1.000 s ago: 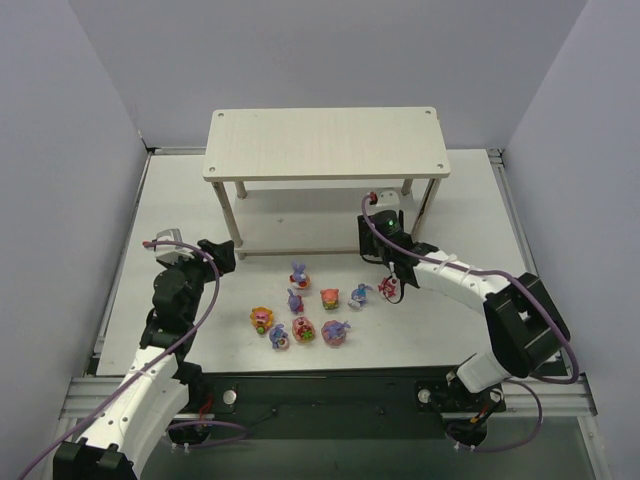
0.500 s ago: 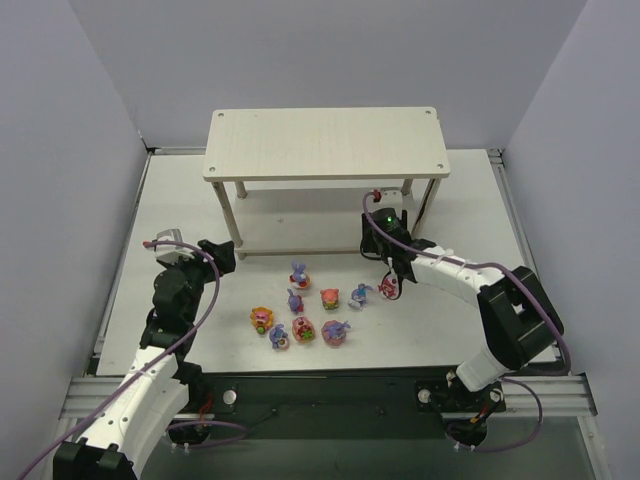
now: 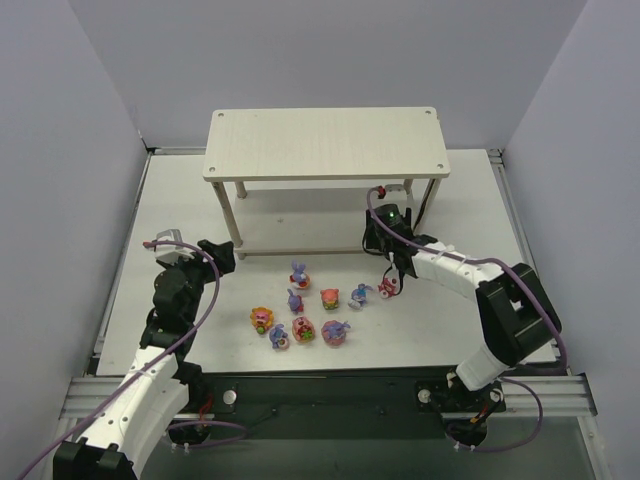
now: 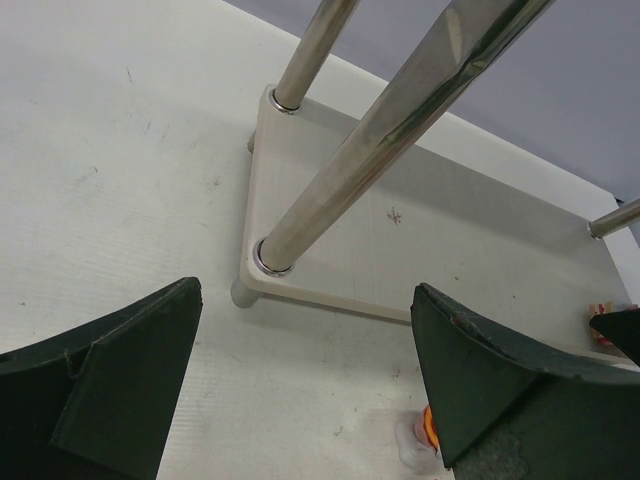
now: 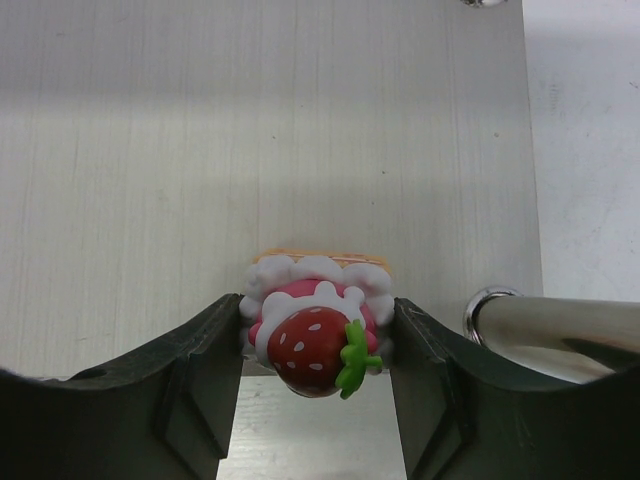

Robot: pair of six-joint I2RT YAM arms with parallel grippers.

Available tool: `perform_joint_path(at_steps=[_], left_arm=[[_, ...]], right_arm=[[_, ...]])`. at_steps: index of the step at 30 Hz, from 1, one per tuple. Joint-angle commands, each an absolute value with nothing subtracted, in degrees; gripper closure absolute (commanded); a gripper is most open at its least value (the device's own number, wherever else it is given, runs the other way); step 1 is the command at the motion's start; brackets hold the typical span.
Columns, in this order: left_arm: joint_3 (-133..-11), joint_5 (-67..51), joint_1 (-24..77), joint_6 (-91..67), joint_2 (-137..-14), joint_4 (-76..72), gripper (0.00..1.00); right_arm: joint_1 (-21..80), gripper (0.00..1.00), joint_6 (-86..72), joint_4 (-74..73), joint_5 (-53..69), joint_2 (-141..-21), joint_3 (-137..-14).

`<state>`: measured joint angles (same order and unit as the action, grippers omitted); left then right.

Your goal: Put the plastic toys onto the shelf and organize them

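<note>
My right gripper (image 5: 315, 335) is shut on a plastic toy (image 5: 312, 325), a pink and white round one with a red strawberry on top. It holds the toy over the lower tier (image 5: 150, 150) of the shelf, beside a shiny leg (image 5: 560, 330). From above, that gripper (image 3: 383, 200) reaches under the shelf top (image 3: 325, 143) at the right front. Several more toys (image 3: 304, 330) stand in a cluster on the table in front of the shelf. My left gripper (image 4: 305, 292) hangs open over the table by the shelf's left front corner (image 4: 262, 270), holding nothing.
An orange toy (image 4: 428, 428) peeks out beside my left gripper's right finger (image 4: 500, 390). Two slanting metal legs (image 4: 390, 120) rise from the lower tier. Grey walls enclose the white table (image 3: 180, 190) on three sides.
The right gripper has carried the strawberry toy a little farther in under the shelf and to the right. The left arm has stayed still.
</note>
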<state>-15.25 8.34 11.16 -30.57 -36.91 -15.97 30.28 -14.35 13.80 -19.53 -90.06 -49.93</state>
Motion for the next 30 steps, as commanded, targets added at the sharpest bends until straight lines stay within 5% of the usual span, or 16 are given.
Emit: perform_joint_path(at_steps=[1, 30], left_arm=[[-17.1, 8.9, 11.1, -29.4, -36.9, -16.7, 0.04], [-17.4, 8.5, 11.1, -29.4, -38.1, -17.0, 0.04]], right_arm=[[29.5, 0.48, -15.4, 12.4, -21.1, -91.8, -53.0], [30.5, 0.20, -15.7, 12.7, -18.8, -86.1, -49.3]])
